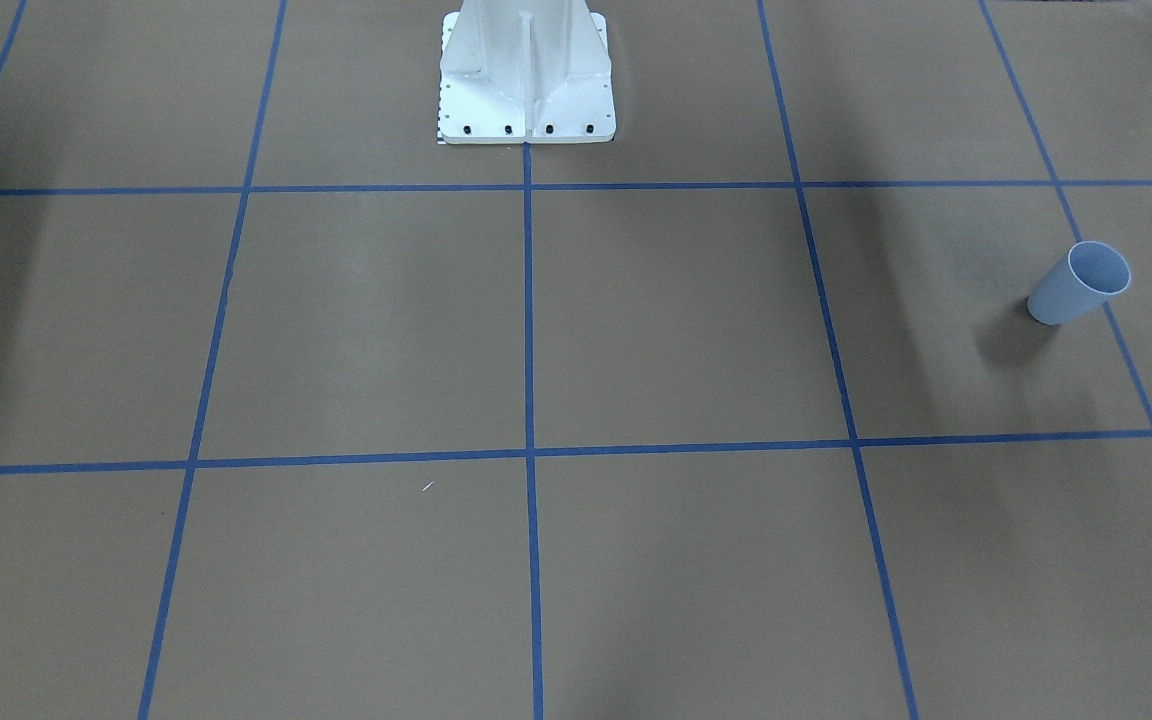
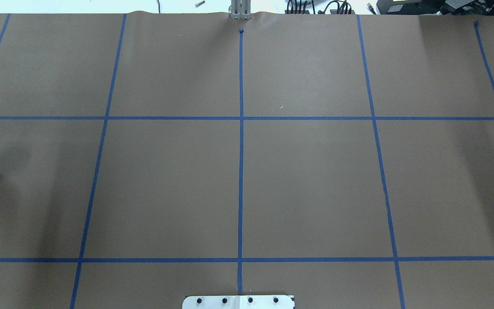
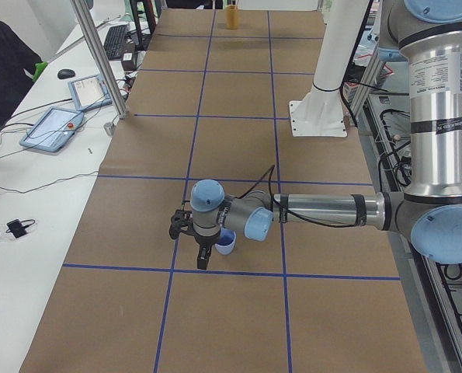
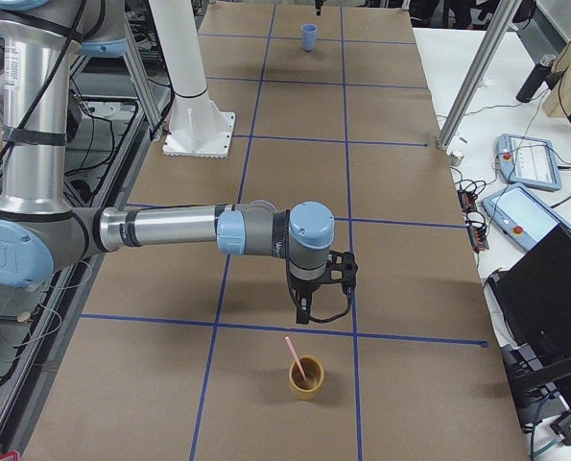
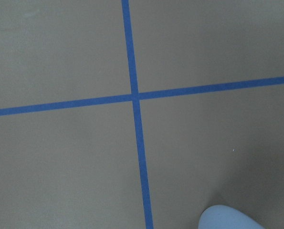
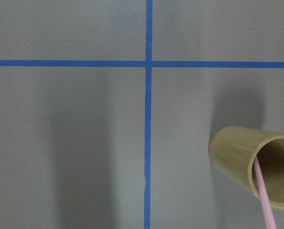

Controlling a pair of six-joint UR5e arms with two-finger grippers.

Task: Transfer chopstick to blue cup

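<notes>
The blue cup point(image 1: 1079, 283) stands upright on the brown table at the robot's left end. It also shows in the exterior left view point(image 3: 225, 245), far off in the exterior right view point(image 4: 309, 36), and as a rim in the left wrist view point(image 5: 230, 218). My left gripper point(image 3: 202, 261) hangs just beside it, and the gripper is open. One pale pink chopstick point(image 4: 295, 351) leans in a tan bamboo cup point(image 4: 305, 377), which the right wrist view also shows point(image 6: 263, 200). My right gripper point(image 4: 304, 315) hovers above and just behind that cup, and the gripper is open.
The white robot pedestal point(image 1: 526, 70) stands at the table's middle back. Blue tape lines grid the brown paper. A white desk with tablets point(image 3: 52, 128) and a metal post point(image 3: 99, 54) run along the far side. A person sits there point(image 3: 1, 70).
</notes>
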